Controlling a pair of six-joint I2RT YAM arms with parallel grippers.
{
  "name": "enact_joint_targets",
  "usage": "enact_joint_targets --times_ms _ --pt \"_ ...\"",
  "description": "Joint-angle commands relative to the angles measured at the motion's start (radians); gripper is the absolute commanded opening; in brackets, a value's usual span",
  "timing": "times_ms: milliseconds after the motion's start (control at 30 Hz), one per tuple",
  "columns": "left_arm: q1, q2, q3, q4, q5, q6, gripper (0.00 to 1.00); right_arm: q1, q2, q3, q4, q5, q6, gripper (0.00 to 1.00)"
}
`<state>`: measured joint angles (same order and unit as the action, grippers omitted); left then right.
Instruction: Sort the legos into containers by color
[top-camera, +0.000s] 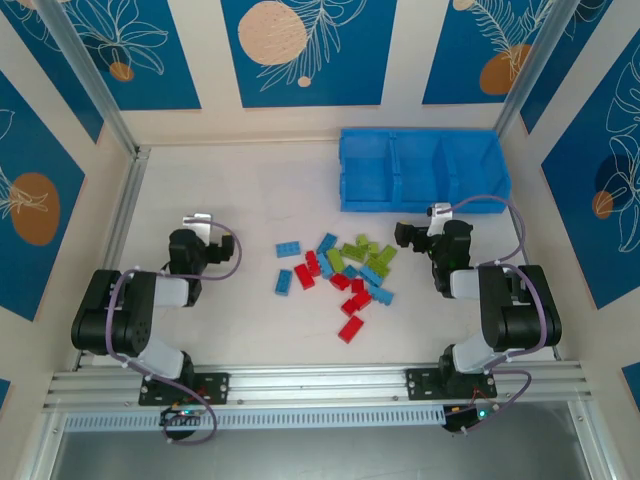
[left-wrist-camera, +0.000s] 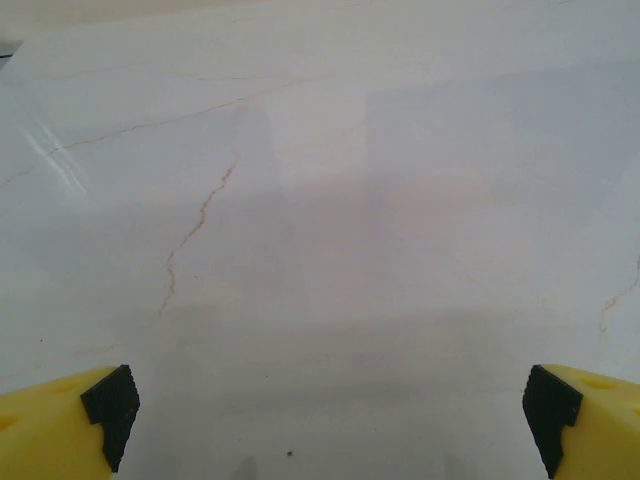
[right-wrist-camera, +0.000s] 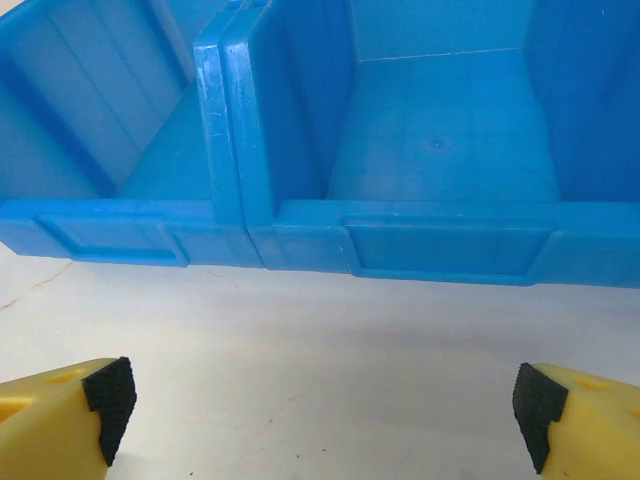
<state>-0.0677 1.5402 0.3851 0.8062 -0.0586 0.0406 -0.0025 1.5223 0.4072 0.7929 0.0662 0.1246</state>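
The legos, small red, light blue and lime green bricks, lie in a loose pile at the middle of the tabletop, between the 2 arms. The containers, a bright blue tray with 3 open compartments, stand at the far right, with bare tabletop between them and the pile. The right tool is spread wide and holds nothing, near the tray's front wall. The left tool is also spread wide, over bare tabletop at the left.
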Motion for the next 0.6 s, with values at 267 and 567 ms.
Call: enact_joint_targets --times_ms 267,567 --pt "-0.001 -0.005 0.02 0.019 0.017 0.005 1.0 -0.005 0.001 0.011 0.012 -0.019 -0.026 0.99" --pt "0.001 -0.004 0.021 0.018 0.017 0.004 1.0 -0.007 0.0 0.01 0.013 -0.019 -0.026 0.99"
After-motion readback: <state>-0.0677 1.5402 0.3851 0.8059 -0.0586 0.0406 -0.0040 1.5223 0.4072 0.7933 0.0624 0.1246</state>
